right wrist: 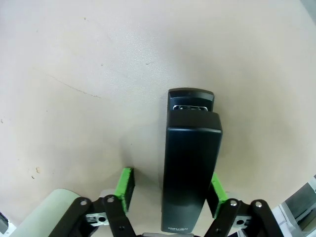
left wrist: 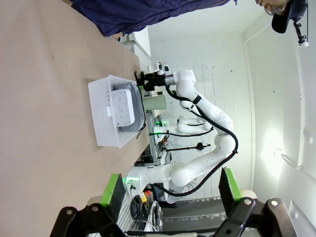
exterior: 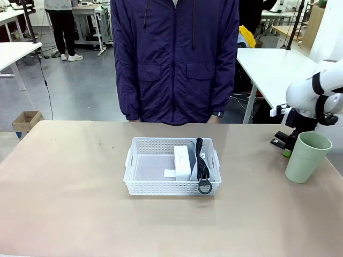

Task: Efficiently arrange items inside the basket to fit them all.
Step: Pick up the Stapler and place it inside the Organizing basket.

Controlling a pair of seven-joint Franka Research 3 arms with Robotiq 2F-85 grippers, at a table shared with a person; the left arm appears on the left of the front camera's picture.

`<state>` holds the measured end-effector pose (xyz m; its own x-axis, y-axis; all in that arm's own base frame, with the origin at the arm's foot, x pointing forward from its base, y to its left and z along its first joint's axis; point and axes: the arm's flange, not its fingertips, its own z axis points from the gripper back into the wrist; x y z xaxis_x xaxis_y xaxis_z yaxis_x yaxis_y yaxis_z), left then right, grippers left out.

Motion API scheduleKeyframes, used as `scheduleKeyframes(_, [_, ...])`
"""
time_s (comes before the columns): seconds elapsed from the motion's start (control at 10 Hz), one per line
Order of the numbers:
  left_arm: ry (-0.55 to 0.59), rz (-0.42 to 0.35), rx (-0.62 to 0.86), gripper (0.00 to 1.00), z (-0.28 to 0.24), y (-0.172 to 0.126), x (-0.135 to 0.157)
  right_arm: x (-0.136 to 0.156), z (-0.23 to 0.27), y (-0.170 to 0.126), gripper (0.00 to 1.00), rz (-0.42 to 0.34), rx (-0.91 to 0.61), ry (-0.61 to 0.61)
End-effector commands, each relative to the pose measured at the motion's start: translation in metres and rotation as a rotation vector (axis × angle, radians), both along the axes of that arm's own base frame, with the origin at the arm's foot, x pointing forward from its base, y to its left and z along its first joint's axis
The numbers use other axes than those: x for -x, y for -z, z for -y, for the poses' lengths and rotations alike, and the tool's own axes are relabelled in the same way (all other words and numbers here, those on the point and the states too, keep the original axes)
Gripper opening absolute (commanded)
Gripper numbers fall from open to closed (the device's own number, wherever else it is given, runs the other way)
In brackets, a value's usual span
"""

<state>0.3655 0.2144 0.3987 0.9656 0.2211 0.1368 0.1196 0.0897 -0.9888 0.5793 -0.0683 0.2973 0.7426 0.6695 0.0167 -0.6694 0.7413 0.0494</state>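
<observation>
Right gripper (right wrist: pixel 171 191), jaws closing, is straddling the black stapler (right wrist: pixel 190 158) off-centre at the right edge of the bench (exterior: pixel 64 214), probably risking skewing it into the pale green cup (right wrist: pixel 47 215) beside.

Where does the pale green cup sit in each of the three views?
Front view: pale green cup stands upright at the table's right side.
Left wrist view: cup in the upper middle, beyond the basket.
Right wrist view: cup in the bottom-left corner.
Shared landmark: the right gripper, close beside the cup.

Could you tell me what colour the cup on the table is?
The cup is pale green; the front view shows it best.
</observation>
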Motion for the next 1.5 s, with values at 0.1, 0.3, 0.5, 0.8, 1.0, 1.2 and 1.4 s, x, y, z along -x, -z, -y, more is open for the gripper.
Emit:
scheduleKeyframes(0.1, [0.001,-0.004,-0.012,1.0,0.002,-0.003,0.002,-0.003,0.002,0.005,0.0,0.007,-0.004,-0.037])
scheduleKeyframes(0.3, [0.001,-0.004,-0.012,1.0,0.002,-0.003,0.002,-0.002,0.003,0.005,0.04,0.008,-0.01,-0.039])
scheduleKeyframes(0.5, [0.001,-0.004,-0.012,1.0,0.002,-0.003,0.002,-0.002,0.003,0.005,0.0,0.006,-0.014,-0.046])
scheduleKeyframes(0.8, [0.001,-0.004,-0.012,1.0,0.002,-0.003,0.002,-0.001,0.005,0.004,0.0,0.009,-0.016,-0.048])
scheduleKeyframes(1.0, [0.001,-0.004,-0.012,1.0,0.002,-0.003,0.002,0.002,0.01,-0.006,0.0,0.03,-0.017,-0.042])
scheduleKeyframes(1.2, [0.001,-0.004,-0.012,1.0,0.002,-0.003,0.002,0.012,0.013,-0.043,0.0,0.093,0.012,-0.034])
scheduleKeyframes(1.4, [0.001,-0.004,-0.012,1.0,0.002,-0.003,0.002,0.031,0.017,-0.096,0.0,0.139,-0.028,-0.026])
